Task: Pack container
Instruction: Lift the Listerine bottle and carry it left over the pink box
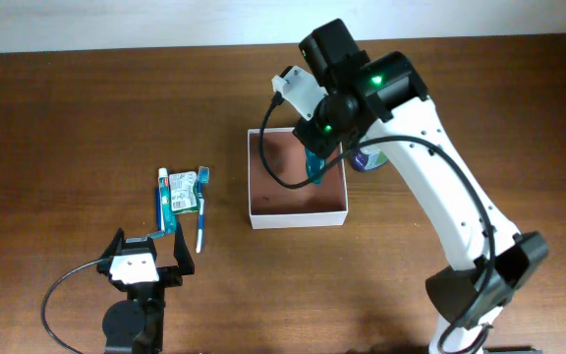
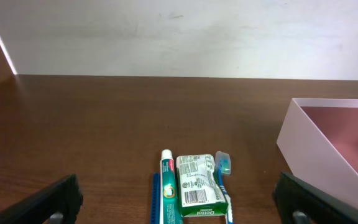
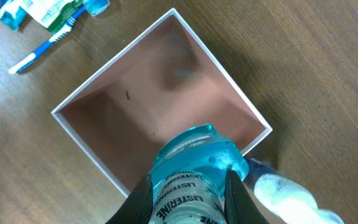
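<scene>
Right gripper [image 3: 188, 196], its 2 fingers [image 3: 236, 199] clenched on the teal mouthwash bottle [image 3: 194, 158], holds it long-axis-down over the container's [image 1: 298, 215] right side; left gripper [image 1: 147, 252], splayed and empty, sits well left of the container.

A dark brown wooden table [image 1: 67, 118] runs back to what seems a plain white wall [image 2: 179, 31].

The right arm [image 1: 455, 202] has long white links and round black joints; two small green lights [image 1: 375, 79] glow on it, and a thin black cable [image 1: 266, 157] runs along it. The left gripper [image 1: 147, 246] is black, with a white plate [image 1: 132, 263] and its own black cable [image 1: 62, 280].
</scene>
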Controlling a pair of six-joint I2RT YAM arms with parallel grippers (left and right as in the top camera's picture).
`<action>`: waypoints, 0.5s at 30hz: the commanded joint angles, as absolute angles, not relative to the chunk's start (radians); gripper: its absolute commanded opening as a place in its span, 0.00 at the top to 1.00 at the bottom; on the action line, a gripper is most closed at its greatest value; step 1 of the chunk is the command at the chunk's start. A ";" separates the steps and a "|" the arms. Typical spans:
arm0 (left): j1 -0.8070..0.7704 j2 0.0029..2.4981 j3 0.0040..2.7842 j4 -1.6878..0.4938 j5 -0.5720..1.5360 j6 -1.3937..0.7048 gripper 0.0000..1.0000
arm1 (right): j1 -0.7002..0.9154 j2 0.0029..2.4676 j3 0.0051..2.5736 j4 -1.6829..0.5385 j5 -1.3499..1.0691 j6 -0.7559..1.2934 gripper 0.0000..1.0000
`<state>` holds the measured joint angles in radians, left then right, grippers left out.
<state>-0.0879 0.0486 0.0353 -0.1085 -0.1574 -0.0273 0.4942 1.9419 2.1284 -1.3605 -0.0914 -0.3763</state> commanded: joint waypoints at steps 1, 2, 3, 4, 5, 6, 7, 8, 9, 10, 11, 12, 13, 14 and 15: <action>-0.082 0.049 0.027 -0.105 -0.162 -0.030 0.00 | 0.496 1.952 2.156 -1.337 -0.039 -0.394 0.89; -0.082 0.049 0.027 -0.105 -0.162 -0.030 0.00 | 0.496 1.955 2.156 -1.333 -0.027 -0.397 0.89; -0.082 0.049 0.027 -0.105 -0.162 -0.030 0.00 | 0.496 1.960 2.156 -1.328 -0.012 -0.397 0.89; -0.082 0.049 0.027 -0.105 -0.162 -0.030 0.00 | 0.496 1.964 2.156 -1.325 -0.002 -0.399 0.89; -0.082 0.049 0.027 -0.105 -0.162 -0.030 0.00 | 0.496 1.968 2.156 -1.325 -0.002 -0.414 0.89; -0.082 0.049 0.027 -0.105 -0.162 -0.030 0.00 | 0.496 1.972 2.156 -1.324 -0.002 -0.416 0.89; -0.082 0.049 0.027 -0.105 -0.162 -0.030 0.00 | 0.496 1.978 2.156 -1.322 -0.002 -0.415 0.89; -0.082 0.049 0.027 -0.105 -0.162 -0.030 0.00 | 0.496 1.983 2.156 -1.320 -0.002 -0.415 0.89; -0.082 0.049 0.027 -0.105 -0.162 -0.030 0.00 | 0.496 1.989 2.156 -1.319 -0.002 -0.416 0.89; -0.082 0.049 0.027 -0.105 -0.162 -0.030 0.00 | 0.495 1.995 2.156 -1.317 -0.002 -0.415 0.89; -0.082 0.049 0.027 -0.105 -0.162 -0.030 0.00 | 0.495 1.999 2.156 -1.314 -0.002 -0.415 0.89; -0.082 0.049 0.027 -0.105 -0.162 -0.030 0.00 | 0.495 2.003 2.156 -1.311 -0.002 -0.415 0.89; -0.082 0.049 0.027 -0.105 -0.162 -0.030 0.00 | 0.494 2.007 2.156 -1.308 -0.002 -0.415 0.89; -0.082 0.049 0.027 -0.105 -0.162 -0.030 0.00 | 0.492 2.012 2.156 -1.304 -0.002 -0.415 0.89; -0.082 0.049 0.027 -0.105 -0.163 -0.030 0.00 | 0.490 2.016 2.156 -1.299 -0.002 -0.415 0.89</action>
<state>-0.0879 0.0486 0.0353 -0.1085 -0.1577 -0.0273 0.4942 2.0075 2.1284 -1.3132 -0.0216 -0.4007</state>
